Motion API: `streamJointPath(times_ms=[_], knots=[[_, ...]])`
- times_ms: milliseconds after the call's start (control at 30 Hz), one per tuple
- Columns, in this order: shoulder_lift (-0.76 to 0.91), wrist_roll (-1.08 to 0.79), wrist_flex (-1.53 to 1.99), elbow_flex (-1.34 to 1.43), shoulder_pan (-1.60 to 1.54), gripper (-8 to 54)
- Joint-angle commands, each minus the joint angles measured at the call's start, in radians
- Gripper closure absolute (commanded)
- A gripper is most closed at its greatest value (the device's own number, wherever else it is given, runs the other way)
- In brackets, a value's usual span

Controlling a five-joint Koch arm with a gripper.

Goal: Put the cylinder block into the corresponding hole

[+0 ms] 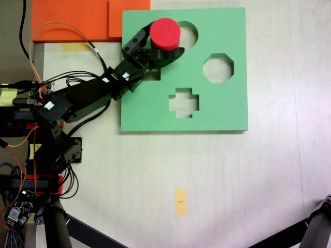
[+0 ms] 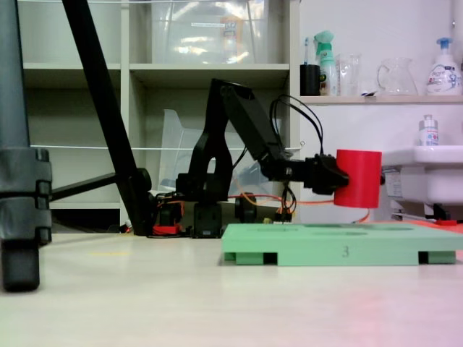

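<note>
The red cylinder block (image 1: 165, 34) (image 2: 358, 178) hangs in the air above the green foam board (image 1: 217, 111) (image 2: 325, 244), held upright. My gripper (image 1: 161, 40) (image 2: 340, 179) is shut on the cylinder block, one finger on each side of it. In the top-down fixed view the block covers the left part of the round hole (image 1: 189, 33), whose right part shows beside it. In the low side fixed view the block's bottom stands clearly above the board's top face. The octagonal cutout (image 1: 217, 68) and the cross-shaped cutout (image 1: 183, 102) lie further along the board.
Orange foam sheets (image 1: 72, 19) lie at the table's top left, behind the arm. The arm's base and cables (image 1: 41, 103) fill the left side. A square cutout (image 1: 154, 75) is partly under the arm. A yellow tape mark (image 1: 180, 201) sits on the bare table.
</note>
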Motion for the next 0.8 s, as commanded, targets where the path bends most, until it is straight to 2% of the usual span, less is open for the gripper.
streamJointPath(times_ms=[0,467,767], knots=[[0.000,-0.008,-0.054,-0.078,-0.011,22.1],[-0.314,-0.006,-0.015,-0.448,0.006,22.1],[-0.333,-0.003,-0.015,-0.442,-0.014,21.9]])
